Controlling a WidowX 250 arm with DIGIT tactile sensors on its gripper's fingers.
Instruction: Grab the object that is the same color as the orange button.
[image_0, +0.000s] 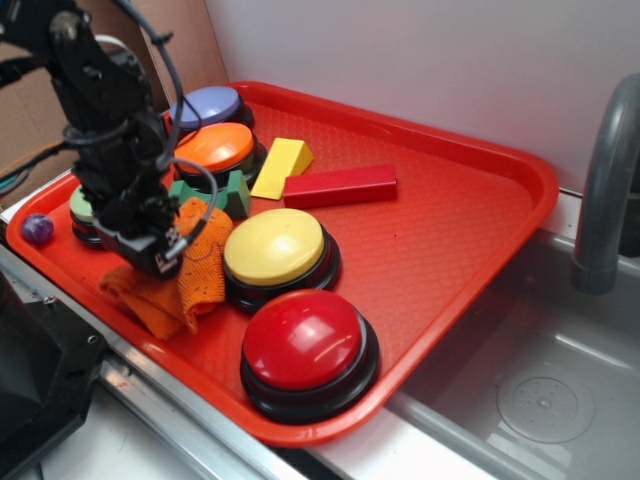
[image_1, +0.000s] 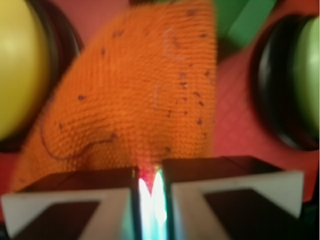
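Note:
The orange cloth (image_0: 197, 272) lies crumpled on the red tray (image_0: 450, 240), left of the yellow button. One side of it is drawn up against my gripper (image_0: 165, 260). In the wrist view the nubby cloth (image_1: 145, 90) fills the middle. My gripper (image_1: 150, 172) has its jaws nearly together, with a fold of cloth pinched at the slim gap. The orange button (image_0: 213, 147) sits at the back left of the tray, behind my arm.
A yellow button (image_0: 275, 247), a red button (image_0: 305, 340), a green button (image_0: 82, 208) and a purple button (image_0: 207, 105) crowd the tray. A green block (image_0: 215, 192), yellow wedge (image_0: 282, 165), red block (image_0: 340, 185) and purple ball (image_0: 38, 229) lie there too. A sink (image_0: 540, 390) and faucet (image_0: 600, 190) are at the right.

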